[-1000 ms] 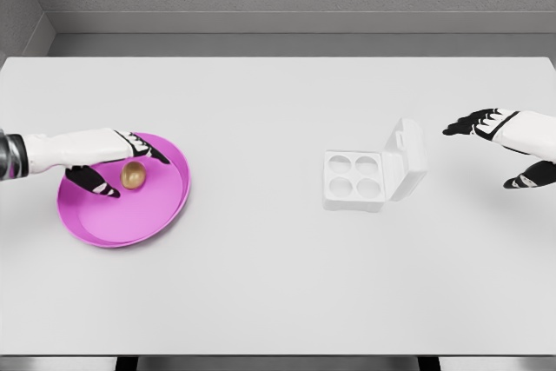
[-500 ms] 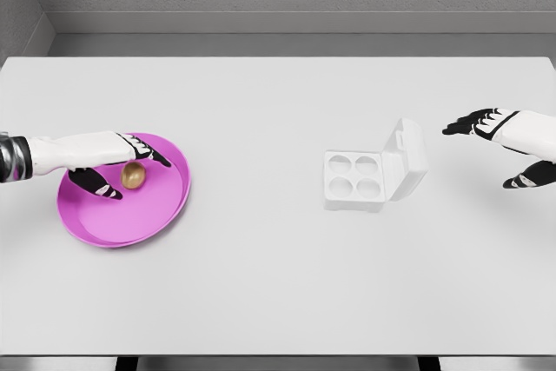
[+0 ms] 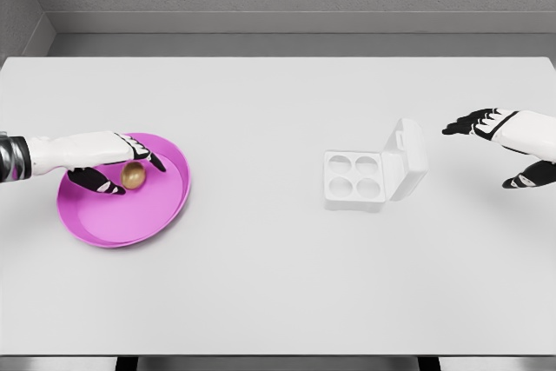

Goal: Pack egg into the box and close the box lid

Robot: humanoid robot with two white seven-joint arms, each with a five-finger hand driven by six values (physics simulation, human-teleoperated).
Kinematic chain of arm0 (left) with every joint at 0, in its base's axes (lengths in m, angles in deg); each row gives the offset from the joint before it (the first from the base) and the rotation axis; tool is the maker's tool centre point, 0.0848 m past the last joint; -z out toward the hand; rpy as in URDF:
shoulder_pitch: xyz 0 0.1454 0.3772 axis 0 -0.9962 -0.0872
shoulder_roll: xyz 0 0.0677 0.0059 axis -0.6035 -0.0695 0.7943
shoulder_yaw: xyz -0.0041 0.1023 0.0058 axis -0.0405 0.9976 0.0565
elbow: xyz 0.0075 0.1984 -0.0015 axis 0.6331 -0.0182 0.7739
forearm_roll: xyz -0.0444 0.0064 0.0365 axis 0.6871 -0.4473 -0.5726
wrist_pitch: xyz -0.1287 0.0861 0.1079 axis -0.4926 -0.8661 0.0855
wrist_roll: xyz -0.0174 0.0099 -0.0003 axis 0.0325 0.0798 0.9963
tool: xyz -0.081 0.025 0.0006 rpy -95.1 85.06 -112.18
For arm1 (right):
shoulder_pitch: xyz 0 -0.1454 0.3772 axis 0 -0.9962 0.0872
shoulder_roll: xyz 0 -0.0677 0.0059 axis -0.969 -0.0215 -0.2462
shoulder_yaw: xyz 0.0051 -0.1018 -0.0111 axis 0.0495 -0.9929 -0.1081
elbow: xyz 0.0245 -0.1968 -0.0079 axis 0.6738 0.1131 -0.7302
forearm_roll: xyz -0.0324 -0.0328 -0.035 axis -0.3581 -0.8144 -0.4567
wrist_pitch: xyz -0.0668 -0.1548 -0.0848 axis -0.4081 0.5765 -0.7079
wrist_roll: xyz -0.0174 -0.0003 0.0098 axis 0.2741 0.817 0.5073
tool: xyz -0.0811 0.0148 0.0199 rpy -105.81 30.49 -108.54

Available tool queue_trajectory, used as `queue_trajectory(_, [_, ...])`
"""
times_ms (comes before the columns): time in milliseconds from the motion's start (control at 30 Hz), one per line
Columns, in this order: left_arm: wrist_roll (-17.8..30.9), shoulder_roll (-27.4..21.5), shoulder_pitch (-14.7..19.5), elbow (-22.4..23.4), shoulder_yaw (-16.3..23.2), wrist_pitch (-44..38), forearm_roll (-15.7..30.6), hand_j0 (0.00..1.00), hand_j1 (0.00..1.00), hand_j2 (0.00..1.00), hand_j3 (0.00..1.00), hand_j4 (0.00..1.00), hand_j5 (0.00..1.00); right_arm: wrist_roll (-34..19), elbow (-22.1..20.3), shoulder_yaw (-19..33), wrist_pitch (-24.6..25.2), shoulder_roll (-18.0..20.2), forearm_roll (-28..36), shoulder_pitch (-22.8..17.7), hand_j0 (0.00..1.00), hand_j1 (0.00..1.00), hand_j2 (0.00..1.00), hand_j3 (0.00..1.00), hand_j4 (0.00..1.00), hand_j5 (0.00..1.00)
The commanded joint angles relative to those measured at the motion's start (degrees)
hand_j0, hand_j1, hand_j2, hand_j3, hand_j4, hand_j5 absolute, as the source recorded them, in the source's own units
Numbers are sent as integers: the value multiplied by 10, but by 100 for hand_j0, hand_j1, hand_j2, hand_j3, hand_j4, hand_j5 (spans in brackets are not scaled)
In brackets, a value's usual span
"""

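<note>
egg (image 3: 133,175), brown, sits on the pink plate (image 3: 139,219) at the table's (image 3: 261,284) left side, with the left hand (image 3: 113,161) curled closely around it, thumb below and fingers above; whether it truly grips is unclear. well apart to the right, the white box (image 3: 354,180) stands with its lid (image 3: 408,159) raised, four cups bare. the right hand (image 3: 512,147) hovers beyond it, fingers spread, holding nothing

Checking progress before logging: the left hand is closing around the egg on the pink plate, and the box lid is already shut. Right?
Not quite. The head view shows the box with its lid standing open, four cups empty. The left hand is at the egg on the pink plate.
</note>
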Motion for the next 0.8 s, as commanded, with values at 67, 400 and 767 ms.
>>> queue_trajectory(67, [0,1,-1,4,0,0,3,76,76,76,76,76,76,0,0,0,2,1,4,0,100,100,100,100,100,100])
queue_trajectory(400, [-1,1,-11,8,-5,0,2,66,66,66,66,66,66,0,0,1,2,0,4,0,100,100,100,100,100,100])
queue_trajectory(767, [-1,9,-11,13,-5,0,2,49,49,49,49,49,49,0,0,0,2,0,4,-1,100,100,100,100,100,100])
